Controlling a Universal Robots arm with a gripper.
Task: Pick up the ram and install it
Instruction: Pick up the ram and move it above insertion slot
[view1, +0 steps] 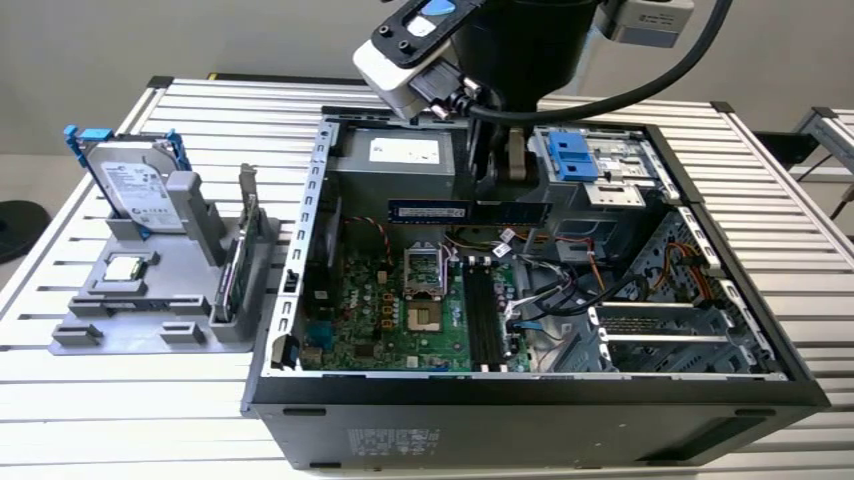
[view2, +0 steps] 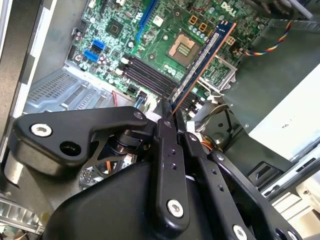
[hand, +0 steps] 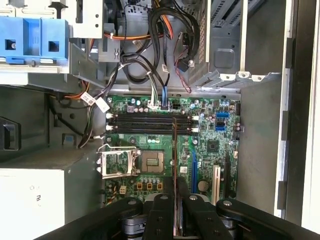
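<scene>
The ram (view1: 434, 211) is a long dark-blue stick held level inside the open computer case (view1: 300, 300), in front of the grey power supply (view1: 400, 160). My gripper (view1: 505, 198) comes down from above and is shut on it near its middle. In the second wrist view the ram (view2: 205, 60) slants out from between the black fingers (view2: 165, 130), above the motherboard. The first wrist view looks along the ram's edge (hand: 174, 150), with the gripper (hand: 176, 192) clamped around it. The black memory slots (hand: 150, 122) lie apart from it, beside the bare CPU socket (hand: 152, 161).
A grey holder (view1: 100, 335) on the exterior view's left carries a hard drive (view1: 134, 185), a square silver chip (view1: 124, 267) and an upright card with a bracket (view1: 240, 250). A blue drive cage (view1: 571, 155) and cable bundles (hand: 150, 40) crowd the case's far side.
</scene>
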